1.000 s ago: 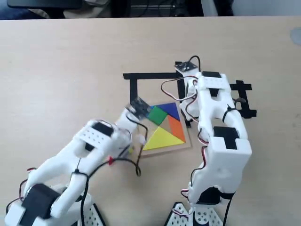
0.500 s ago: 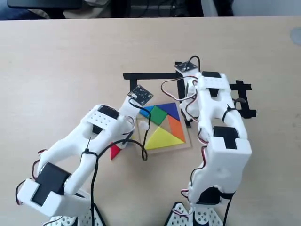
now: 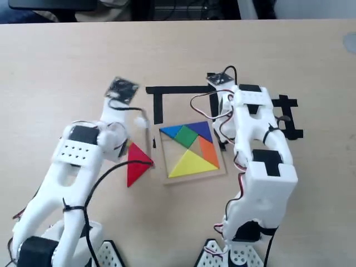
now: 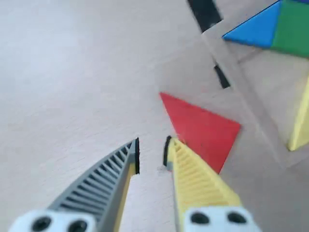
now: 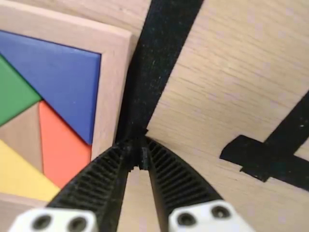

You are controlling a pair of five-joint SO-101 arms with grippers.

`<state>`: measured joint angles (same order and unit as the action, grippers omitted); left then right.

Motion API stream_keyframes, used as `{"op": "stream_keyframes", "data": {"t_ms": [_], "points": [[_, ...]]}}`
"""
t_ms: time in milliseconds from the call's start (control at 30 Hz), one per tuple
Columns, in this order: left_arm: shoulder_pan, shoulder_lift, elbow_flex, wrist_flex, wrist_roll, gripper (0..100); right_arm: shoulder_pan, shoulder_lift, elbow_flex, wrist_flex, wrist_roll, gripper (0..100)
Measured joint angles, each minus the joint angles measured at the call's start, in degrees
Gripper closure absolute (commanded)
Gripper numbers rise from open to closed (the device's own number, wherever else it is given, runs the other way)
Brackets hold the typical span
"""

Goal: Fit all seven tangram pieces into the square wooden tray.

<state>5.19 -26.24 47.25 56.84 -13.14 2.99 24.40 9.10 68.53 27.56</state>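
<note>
**Red triangle outside the tray**

The left gripper (image 4: 152,154), its jaws narrowly apart and holding nothing, hangs just beside the red triangle (image 4: 203,128). The triangle lies flat on the pale table (image 3: 67,61) next to the square wooden tray (image 3: 192,177). The right gripper (image 5: 140,151) is closed over black tape (image 5: 154,63), and its arm leaves the tray's right rim in view. Bare tabletop spreads out leftward.
</note>
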Motion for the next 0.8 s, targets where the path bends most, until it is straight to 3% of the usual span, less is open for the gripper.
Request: {"op": "stream_keyframes", "data": {"t_ms": [400,567,800], "points": [[-4.0,17.1,2.7,-3.0,-7.6,97,0.0,0.0,0.0,0.0,0.0,98.8],[2.6,17.6,3.7,-3.1,-9.0,97,0.0,0.0,0.0,0.0,0.0,98.8],[9.0,17.8,3.3,-8.8,-3.4,97,0.0,0.0,0.0,0.0,0.0,98.8]]}}
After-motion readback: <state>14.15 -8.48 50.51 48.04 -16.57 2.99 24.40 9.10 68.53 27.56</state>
